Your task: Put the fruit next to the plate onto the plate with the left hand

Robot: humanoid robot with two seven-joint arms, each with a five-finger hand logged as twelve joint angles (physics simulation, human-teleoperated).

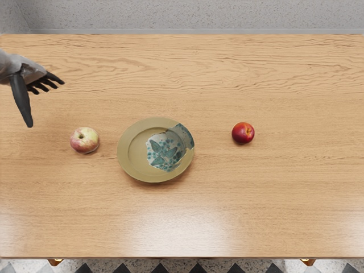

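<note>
**Left hand open, apple untouched**

Left hand (25,77) is at the table's (256,74) left edge. Fingers (48,82) are apart and fanned toward the table's middle, and the thumb (21,101) hangs straight down. It holds nothing. The right arm isn't visible.

Target is the yellow-red apple (84,140). It sits below the fingertips and slightly ahead of them, just past the thumb tip and well apart from both. It's upright with the stem dimple up, close beside the plate (129,149) but not touching it. From the fingers, the plate lies beyond the apple. The plate is olive with a teal leaf pattern on one side, and nothing is on it.

A second red fruit (243,132) lies far past the plate from the fingers, clearly further from the rim. I read the near apple as the target.

Handling, my judgement:
- The apple is rigid and moderately light, with smooth, probably slick skin. It's round, so a side nudge will roll it.
- It won't crush, so a firm squeeze is fine.
- Take it across the widest part, thumb on one flank and fingers wrapping the opposite one, coming from above.
- Keep the fingers clear of the plate-side gap, which is tight.
</note>
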